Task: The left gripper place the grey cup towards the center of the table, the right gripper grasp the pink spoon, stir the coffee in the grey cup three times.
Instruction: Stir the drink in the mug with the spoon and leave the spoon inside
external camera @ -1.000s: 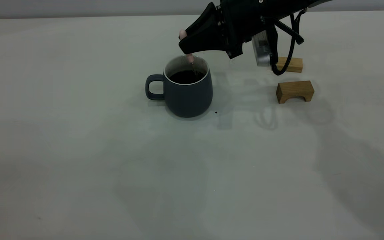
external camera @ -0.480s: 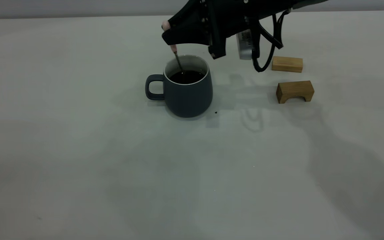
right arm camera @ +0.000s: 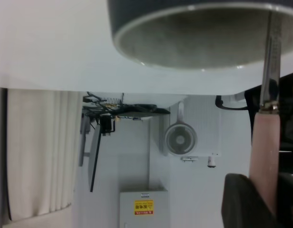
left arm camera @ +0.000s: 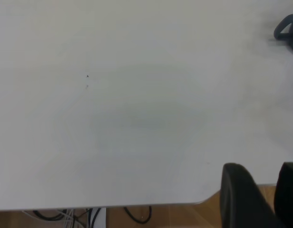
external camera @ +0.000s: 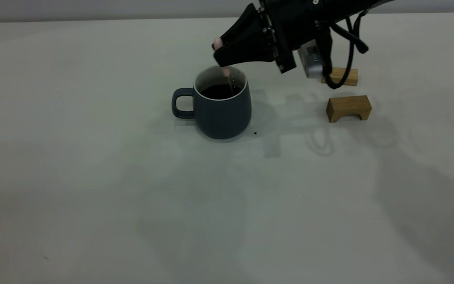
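The grey cup (external camera: pixel 221 112) stands on the table (external camera: pixel 93 177) a little behind its middle, handle to the left, with dark coffee (external camera: pixel 218 92) inside. My right gripper (external camera: pixel 220 53) hovers just over the cup's back rim, shut on the pink spoon (external camera: pixel 226 71). The spoon hangs down into the cup, its metal neck dipping toward the coffee. From the right wrist, the pink spoon (right arm camera: pixel 263 152) sits between the fingers (right arm camera: pixel 239 199) below the cup's rim (right arm camera: pixel 194 28). My left gripper (left arm camera: pixel 268 187) is parked over the table's edge, far from the cup (left arm camera: pixel 290 31), jaws slightly apart and empty.
Two wooden blocks lie right of the cup: a flat one (external camera: pixel 350 77) partly behind the right arm's cable and an arch-shaped one (external camera: pixel 348 107). A small dark speck (external camera: pixel 255 133) sits by the cup's base. Bare table stretches in front and to the left.
Half a second ago the right gripper held the spoon over the cup's left rim. It has swung back right and slightly lower, carrying the spoon round inside the cup. The cup stayed put.
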Controlling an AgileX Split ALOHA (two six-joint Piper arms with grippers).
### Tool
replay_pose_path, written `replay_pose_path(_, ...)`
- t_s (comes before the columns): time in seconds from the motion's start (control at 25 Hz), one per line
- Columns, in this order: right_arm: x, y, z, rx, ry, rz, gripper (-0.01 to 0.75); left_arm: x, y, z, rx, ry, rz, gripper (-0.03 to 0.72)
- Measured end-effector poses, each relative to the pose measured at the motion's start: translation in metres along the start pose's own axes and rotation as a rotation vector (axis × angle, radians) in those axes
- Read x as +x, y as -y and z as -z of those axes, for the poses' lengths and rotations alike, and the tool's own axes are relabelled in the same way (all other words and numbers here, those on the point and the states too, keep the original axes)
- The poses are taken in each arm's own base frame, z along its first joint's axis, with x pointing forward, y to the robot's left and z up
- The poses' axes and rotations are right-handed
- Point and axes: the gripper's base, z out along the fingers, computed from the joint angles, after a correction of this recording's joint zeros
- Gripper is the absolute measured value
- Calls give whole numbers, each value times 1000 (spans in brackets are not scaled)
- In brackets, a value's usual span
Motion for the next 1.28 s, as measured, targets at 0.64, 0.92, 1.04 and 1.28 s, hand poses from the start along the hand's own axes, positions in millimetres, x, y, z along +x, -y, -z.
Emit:
replay_pose_path(0.64,-9,-4,6,-21,71,268,135,0,0,0,0,0,0,247)
replay_pose_path(0.92,-1,-1,-1,-8,21,99,135,0,0,0,1,0,0,247)
replay_pose_path(1.04,7,0,-11,-28,-12,86,135,0,0,0,1,0,0,247)
replay_pose_path(1.28,8,-4,-17,-91,26,182,135,0,0,0,1,0,0,247)
